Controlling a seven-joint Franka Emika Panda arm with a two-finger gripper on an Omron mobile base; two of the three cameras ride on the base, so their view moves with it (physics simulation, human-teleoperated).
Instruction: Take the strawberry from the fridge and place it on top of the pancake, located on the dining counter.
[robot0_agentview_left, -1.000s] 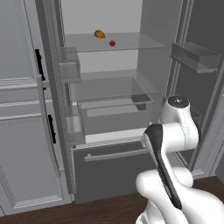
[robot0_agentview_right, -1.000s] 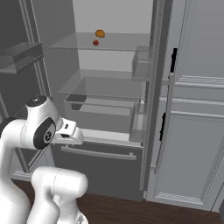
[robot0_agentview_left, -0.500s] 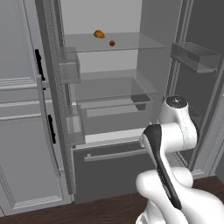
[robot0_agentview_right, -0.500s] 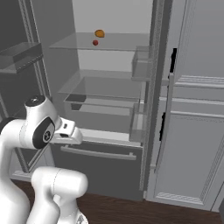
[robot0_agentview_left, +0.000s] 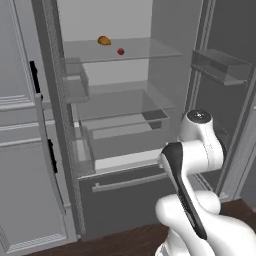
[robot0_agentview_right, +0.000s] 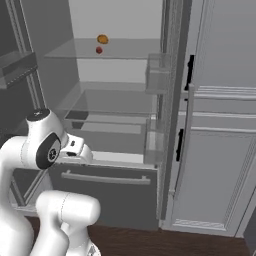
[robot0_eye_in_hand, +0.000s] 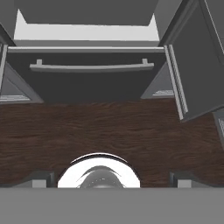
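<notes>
The strawberry (robot0_agentview_left: 120, 51) is a tiny red fruit on the glass top shelf of the open fridge (robot0_agentview_left: 125, 200), also seen in the right base view as the strawberry (robot0_agentview_right: 99, 50). My arm is folded low in front of the fridge (robot0_agentview_right: 110, 195), with the hand (robot0_agentview_right: 77, 148) level with the bottom drawer and pointing down. In the hand view my gripper (robot0_eye_in_hand: 112, 178) is open, its fingertips (robot0_eye_in_hand: 41, 178) far apart, holding nothing, over the wooden floor before the drawer's bar handle (robot0_eye_in_hand: 92, 66). The dining counter and pancake are out of view.
An orange-yellow food item (robot0_agentview_left: 104, 40) lies just behind the strawberry. Both fridge doors stand open, with door bins (robot0_agentview_left: 220, 65) at the sides. Light grey panelled cabinets (robot0_agentview_right: 220, 150) with black handles flank the fridge. Dark wood floor (robot0_eye_in_hand: 109, 127) lies below.
The whole picture has shifted slightly left and down in both base views, so the camera has moved. The arm keeps its folded pose and the strawberry stays on its shelf.
</notes>
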